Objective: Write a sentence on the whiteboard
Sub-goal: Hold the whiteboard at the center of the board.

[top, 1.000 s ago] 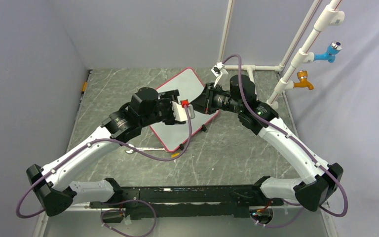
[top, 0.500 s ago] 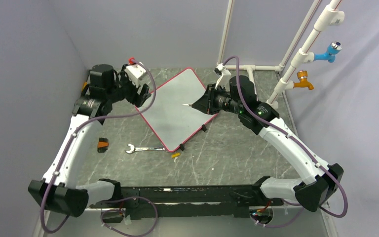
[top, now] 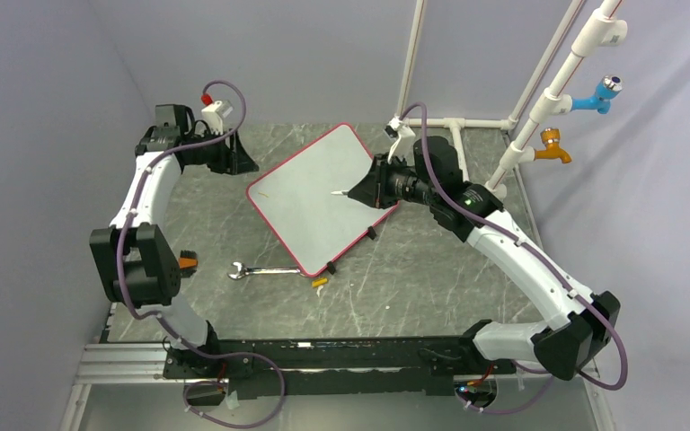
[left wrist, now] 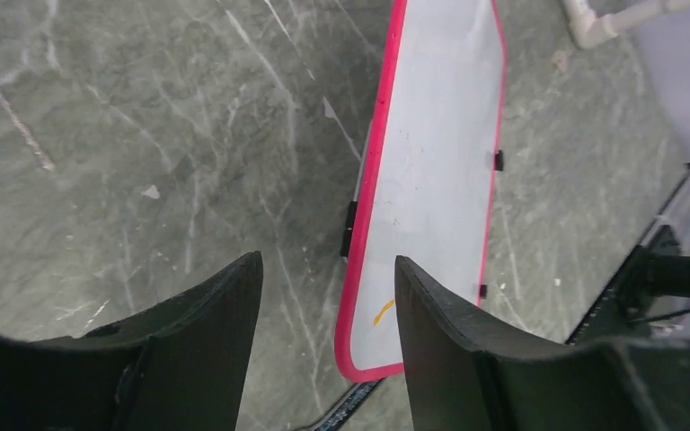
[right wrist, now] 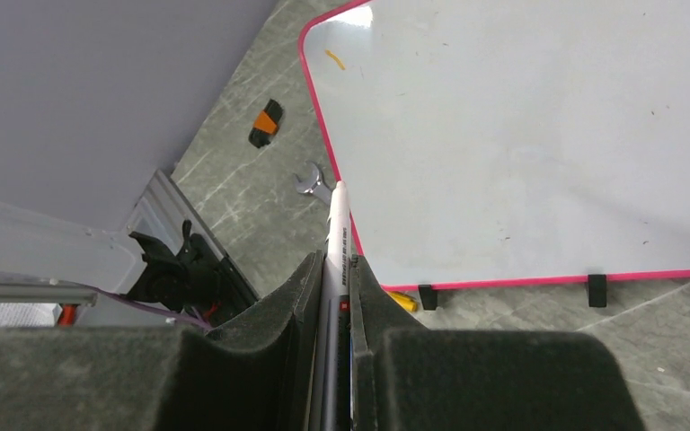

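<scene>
The whiteboard (top: 314, 202) is propped up at a tilt and turned at an angle in the middle of the table, white with a red-pink rim and small black clips. A short orange stroke (top: 267, 190) marks its left corner. My right gripper (top: 366, 187) hovers over the board's right side, shut on a white marker (right wrist: 337, 229) whose tip points out over the board (right wrist: 521, 135). My left gripper (top: 238, 162) is at the back left, off the board, open and empty. Its wrist view looks down between the fingers (left wrist: 225, 341) at the board's corner (left wrist: 431, 180).
A metal wrench (top: 265, 269) and a small yellow piece (top: 320, 284) lie in front of the board. An orange-and-black object (top: 185, 262) sits by the left arm. White pipes with a blue tap (top: 600, 94) and an orange tap (top: 552, 148) rise at the back right.
My left arm has swung off the board and back to the far left corner. The right gripper has held almost still with the marker.
</scene>
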Controlling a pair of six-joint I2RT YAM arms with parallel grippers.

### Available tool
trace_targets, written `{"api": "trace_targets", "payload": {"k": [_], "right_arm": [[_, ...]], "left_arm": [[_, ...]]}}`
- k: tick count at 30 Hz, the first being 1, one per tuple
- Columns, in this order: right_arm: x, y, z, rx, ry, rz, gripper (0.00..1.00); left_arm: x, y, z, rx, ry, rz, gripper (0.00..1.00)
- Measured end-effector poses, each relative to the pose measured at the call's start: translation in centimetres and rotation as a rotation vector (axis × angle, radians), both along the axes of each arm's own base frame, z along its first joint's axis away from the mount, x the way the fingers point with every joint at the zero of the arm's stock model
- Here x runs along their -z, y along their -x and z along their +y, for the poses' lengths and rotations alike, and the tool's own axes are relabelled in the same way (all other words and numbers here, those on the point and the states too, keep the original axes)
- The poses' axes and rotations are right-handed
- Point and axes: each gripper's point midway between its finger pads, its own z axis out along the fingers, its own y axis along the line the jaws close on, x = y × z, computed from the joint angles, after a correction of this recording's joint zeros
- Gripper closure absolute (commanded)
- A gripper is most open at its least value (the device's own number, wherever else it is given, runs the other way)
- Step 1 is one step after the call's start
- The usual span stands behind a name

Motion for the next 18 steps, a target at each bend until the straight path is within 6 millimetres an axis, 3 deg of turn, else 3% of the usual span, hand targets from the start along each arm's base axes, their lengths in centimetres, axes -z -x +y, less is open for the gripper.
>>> {"api": "trace_targets", "payload": {"k": [9, 18], "right_arm": [[1.9, -0.7, 0.5, -0.017, 0.026, 0.043, 1.0], [2.0, -0.9, 0.5, -0.021, 0.024, 0.05, 1.0]], "left_arm": [[1.1, -0.2, -1.0, 0.069, 0.161, 0.111, 0.46], [2.9, 0.4, -2.0, 0.101, 0.209, 0.184, 0.54]]}}
